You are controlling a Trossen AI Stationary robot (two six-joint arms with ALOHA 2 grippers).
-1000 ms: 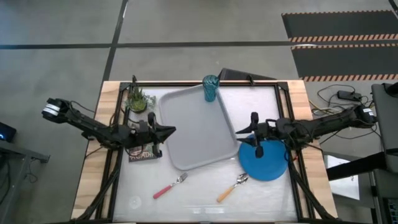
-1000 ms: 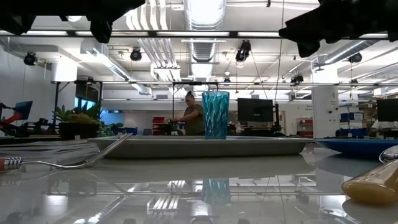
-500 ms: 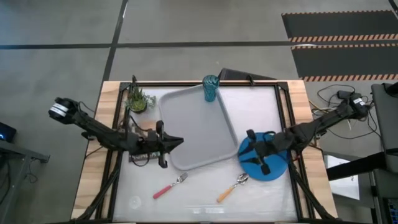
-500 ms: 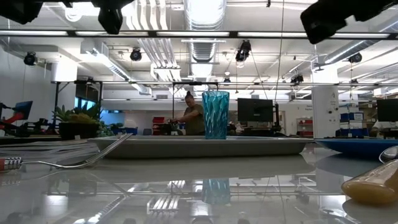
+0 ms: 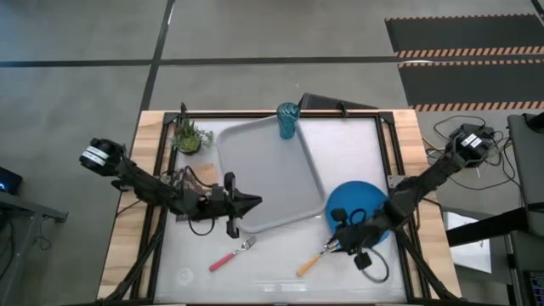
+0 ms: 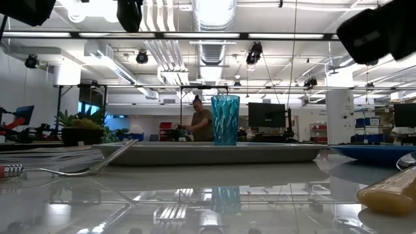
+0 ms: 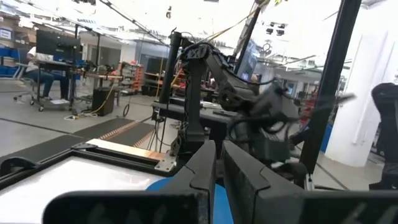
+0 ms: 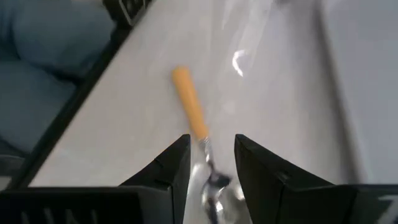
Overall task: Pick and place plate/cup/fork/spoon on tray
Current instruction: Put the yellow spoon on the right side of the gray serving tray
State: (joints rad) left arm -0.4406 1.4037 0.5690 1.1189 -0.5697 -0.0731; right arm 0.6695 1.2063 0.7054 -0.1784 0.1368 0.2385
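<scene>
Both arms have moved toward the near edge since half a second ago: your right gripper has left the middle of the plate and now sits just past that dish's rim, over the head of the spoon, and your left gripper has slid further along over the tray.

From above, you see the fork lying on the white surface just off the tray's near edge, apart from the spoon, and the cup standing upright at the tray's far rim. A small potted plant stands off the tray's far left corner.

Your right wrist camera adds what the overhead cannot: the fingers stand parted, one on each side of the spoon's neck, with the orange handle stretching away ahead of them and nothing gripped. Your left wrist camera shows its fingers nearly together with only a thin gap, empty.

The table-level camera shows the cup upright on the tray, with a person far back in the room.
</scene>
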